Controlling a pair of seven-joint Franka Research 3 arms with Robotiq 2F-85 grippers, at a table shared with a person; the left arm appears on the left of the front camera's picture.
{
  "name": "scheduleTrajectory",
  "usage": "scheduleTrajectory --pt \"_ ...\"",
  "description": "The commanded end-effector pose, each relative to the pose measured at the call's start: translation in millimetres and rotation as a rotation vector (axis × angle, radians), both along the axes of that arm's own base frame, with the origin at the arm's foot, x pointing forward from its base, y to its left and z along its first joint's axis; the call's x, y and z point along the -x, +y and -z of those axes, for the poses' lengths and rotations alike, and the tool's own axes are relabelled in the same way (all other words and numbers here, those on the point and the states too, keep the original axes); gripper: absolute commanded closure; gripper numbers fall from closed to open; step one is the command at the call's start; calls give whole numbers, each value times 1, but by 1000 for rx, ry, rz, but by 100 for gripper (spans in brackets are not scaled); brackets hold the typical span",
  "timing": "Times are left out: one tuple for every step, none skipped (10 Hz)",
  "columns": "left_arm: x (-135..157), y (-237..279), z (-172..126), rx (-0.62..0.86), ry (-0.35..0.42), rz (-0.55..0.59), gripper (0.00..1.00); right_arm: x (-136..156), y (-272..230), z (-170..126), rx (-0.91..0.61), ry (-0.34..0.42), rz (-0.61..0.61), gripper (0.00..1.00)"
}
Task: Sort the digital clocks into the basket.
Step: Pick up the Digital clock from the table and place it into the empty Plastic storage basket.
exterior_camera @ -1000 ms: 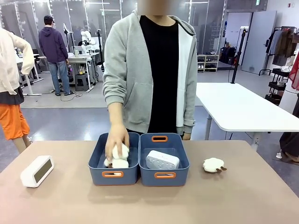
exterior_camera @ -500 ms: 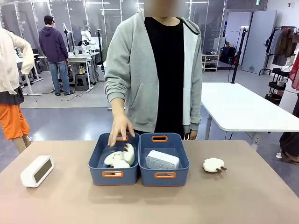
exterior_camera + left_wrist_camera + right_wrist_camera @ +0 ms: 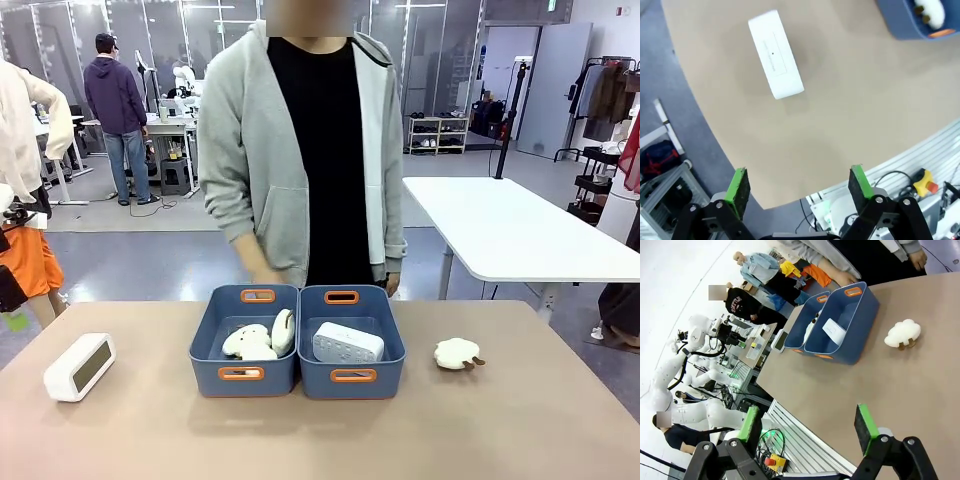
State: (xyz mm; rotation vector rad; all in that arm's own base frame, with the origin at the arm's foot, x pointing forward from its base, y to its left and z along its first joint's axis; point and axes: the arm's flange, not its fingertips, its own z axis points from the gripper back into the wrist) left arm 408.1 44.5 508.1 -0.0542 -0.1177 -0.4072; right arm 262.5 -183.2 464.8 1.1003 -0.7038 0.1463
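Observation:
A white digital clock with a grey screen (image 3: pixel 80 366) stands on the table at the far left, well apart from the tubs. A second white clock with a dotted front (image 3: pixel 347 343) lies inside the right blue basket (image 3: pixel 385 378). My left gripper (image 3: pixel 799 185) hangs open high above the table's edge, the grey-screen clock (image 3: pixel 776 55) well ahead of its fingers. My right gripper (image 3: pixel 810 422) is open over the table's near edge, far from the basket (image 3: pixel 862 310), where the dotted clock (image 3: pixel 834 330) shows.
The left blue tub (image 3: pixel 205 350) holds cream plush toys (image 3: pixel 255 340). Another plush sheep (image 3: pixel 458 353) sits on the table right of the tubs. A person in a grey hoodie stands behind the tubs, one hand (image 3: pixel 262 270) just above the table's far edge.
The person let go of the plush toys in the left tub and drew the hand back to the body. A black part of my left arm came in at the front view's left edge.

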Motion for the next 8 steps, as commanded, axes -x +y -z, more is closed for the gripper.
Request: scheduleTrajectory --pt "1 -4 -4 -22 -5 5 0 -1 -2 -2 -3 -7 -5 5" --pt "1 -4 -4 -22 -5 5 0 -1 -2 -2 -3 -7 -5 5" --pt "0 -2 -1 2 -2 5 0 -1 -2 -2 -3 -7 -5 5" --pt "-22 -12 19 -12 39 -92 0 -1 -2 -2 -3 -7 -5 5" --pt "-36 -23 44 -52 18 -215 0 -1 -2 -2 -3 -7 -5 5" --pt "-42 -35 60 -72 -19 -306 0 -1 -2 -2 -3 -7 -5 5" --pt "-44 -39 67 -43 -39 -346 0 -1 -2 -2 -3 -7 -5 5" --pt "-48 -37 76 -42 -41 -366 0 -1 -2 -2 -3 -7 -5 5"
